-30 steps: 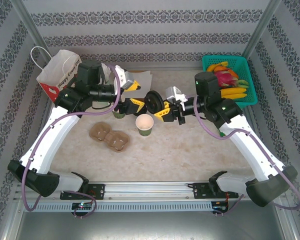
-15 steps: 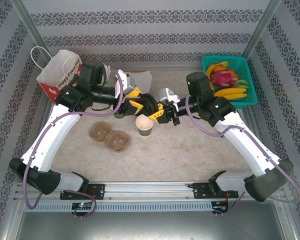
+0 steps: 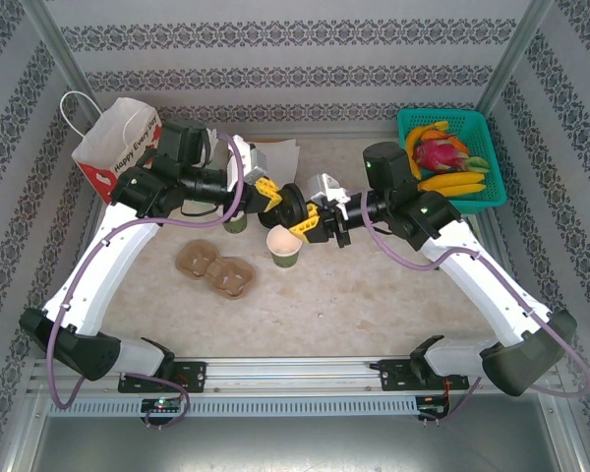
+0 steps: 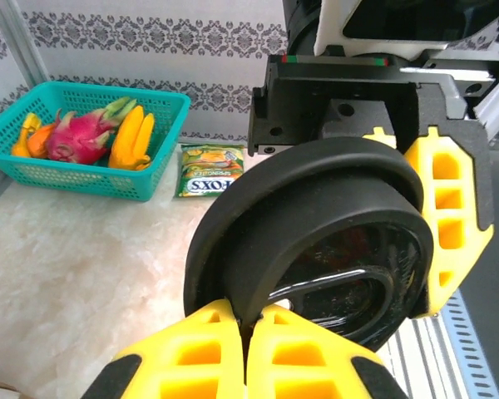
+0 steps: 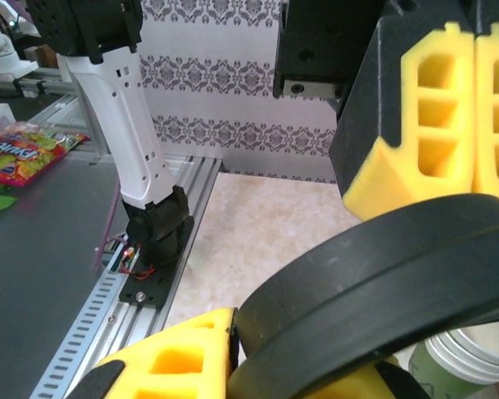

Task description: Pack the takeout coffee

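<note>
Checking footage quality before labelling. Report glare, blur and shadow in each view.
Top external: even light, sharp, only faint shadows on the table. Left wrist: glossy streaks on the black lid, teal basket behind in focus. Right wrist: the lid looms close, its rim soft; the wall behind is crisp.

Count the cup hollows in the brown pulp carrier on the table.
2. The left hollow and the right hollow sit side by side in the carrier. Both look empty, and none seems hidden.
</note>
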`<state>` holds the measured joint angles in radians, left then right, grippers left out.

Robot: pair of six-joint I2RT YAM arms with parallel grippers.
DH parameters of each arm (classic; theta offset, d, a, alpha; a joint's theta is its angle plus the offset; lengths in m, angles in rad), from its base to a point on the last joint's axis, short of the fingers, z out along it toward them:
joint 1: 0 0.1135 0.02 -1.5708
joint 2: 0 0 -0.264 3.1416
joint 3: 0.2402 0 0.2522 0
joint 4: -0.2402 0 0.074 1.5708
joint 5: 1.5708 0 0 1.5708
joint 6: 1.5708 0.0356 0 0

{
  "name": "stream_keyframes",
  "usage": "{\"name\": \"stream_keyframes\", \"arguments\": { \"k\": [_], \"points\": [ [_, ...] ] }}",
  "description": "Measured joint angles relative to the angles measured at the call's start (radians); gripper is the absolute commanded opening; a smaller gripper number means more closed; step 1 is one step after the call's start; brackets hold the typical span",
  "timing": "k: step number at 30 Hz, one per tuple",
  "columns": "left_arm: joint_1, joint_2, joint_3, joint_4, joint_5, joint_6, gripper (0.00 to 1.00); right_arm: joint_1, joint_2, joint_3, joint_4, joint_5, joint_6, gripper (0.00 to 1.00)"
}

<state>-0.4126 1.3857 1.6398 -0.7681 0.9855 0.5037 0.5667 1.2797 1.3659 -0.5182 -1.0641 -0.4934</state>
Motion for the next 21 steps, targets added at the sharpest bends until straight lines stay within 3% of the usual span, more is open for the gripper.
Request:
{"name": "stream_keyframes", "arguments": {
  "k": [4,10,13,17,21],
  "points": [
    [0.000,-0.010,-0.036,0.066,-0.037,-0.035,0.00,0.001,-0.013,-0.022,0.061,0.046,0.031,0.41],
    [0.000,-0.033,-0.110,0.096,-0.084,-0.044,0.00,-0.002,-0.074,-0.089,0.101,0.138,0.064,0.49],
    [0.000,-0.033,-0.121,0.100,-0.098,-0.047,0.00,-0.014,-0.112,-0.125,0.114,0.166,0.083,0.64],
    [0.000,-0.035,-0.131,0.119,-0.147,-0.080,0.00,-0.042,-0.158,-0.187,0.159,0.241,0.129,0.97],
    [0.000,-0.044,-0.164,0.153,-0.239,-0.148,0.00,-0.048,-0.198,-0.266,0.260,0.393,0.204,0.98]
  ]
}}
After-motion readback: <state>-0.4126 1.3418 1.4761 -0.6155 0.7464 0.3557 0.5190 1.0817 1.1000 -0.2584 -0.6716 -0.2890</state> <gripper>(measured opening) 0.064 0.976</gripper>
